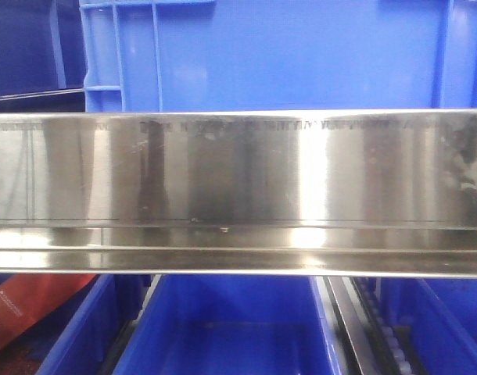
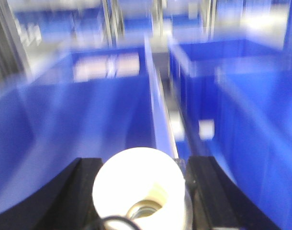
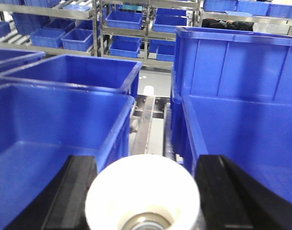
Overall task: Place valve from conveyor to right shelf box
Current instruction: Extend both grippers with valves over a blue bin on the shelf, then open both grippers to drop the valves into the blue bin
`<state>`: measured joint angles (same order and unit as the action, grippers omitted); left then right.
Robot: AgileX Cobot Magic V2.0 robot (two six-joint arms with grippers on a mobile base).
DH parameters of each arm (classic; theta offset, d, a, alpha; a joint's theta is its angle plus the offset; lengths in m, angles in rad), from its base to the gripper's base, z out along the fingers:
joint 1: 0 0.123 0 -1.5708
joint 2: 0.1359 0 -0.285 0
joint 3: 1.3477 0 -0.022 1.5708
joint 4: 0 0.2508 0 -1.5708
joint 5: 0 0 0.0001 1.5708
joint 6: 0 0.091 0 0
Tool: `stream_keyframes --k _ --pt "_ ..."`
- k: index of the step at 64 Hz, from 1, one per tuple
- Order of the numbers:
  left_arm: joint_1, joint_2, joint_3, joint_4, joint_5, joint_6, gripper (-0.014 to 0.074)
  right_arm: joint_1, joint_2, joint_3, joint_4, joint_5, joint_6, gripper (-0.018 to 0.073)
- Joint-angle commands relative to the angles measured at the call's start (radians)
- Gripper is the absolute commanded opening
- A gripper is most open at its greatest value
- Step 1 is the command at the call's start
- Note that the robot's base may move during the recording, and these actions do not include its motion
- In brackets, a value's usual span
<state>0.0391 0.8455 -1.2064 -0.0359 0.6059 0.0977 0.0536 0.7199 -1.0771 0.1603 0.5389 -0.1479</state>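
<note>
Blurred by motion, the left gripper (image 2: 143, 165) is clamped on a white-capped valve (image 2: 136, 184), near the wall of a blue box (image 2: 79, 120). The right gripper (image 3: 145, 165) is closed on a second valve (image 3: 141, 196) by its white cap, above a metal track (image 3: 145, 120) between a near-left box (image 3: 55, 139) and a near-right box (image 3: 241, 143). A steel shelf rail (image 1: 238, 172) spans the front view.
</note>
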Motion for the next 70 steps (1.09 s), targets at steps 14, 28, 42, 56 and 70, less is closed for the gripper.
stream_keyframes --k 14,28,42,56,70 --pt "-0.19 0.21 -0.258 -0.08 -0.004 0.053 -0.0111 0.095 0.189 -0.277 0.041 -0.023 -0.004 -0.0154" --pt "-0.446 0.425 -0.427 -0.072 -0.005 0.053 -0.0111 0.265 0.4 -0.463 0.041 0.033 -0.004 -0.0154" --pt "-0.553 0.638 -0.522 -0.065 -0.017 0.053 -0.0111 0.343 0.559 -0.494 0.041 0.052 -0.004 -0.0154" --pt "-0.553 0.793 -0.544 -0.065 -0.021 0.053 -0.0111 0.345 0.711 -0.494 0.041 0.111 -0.004 -0.0095" --pt "-0.551 0.851 -0.544 -0.065 -0.012 0.053 0.0034 0.345 0.788 -0.494 0.041 0.142 -0.004 0.0144"
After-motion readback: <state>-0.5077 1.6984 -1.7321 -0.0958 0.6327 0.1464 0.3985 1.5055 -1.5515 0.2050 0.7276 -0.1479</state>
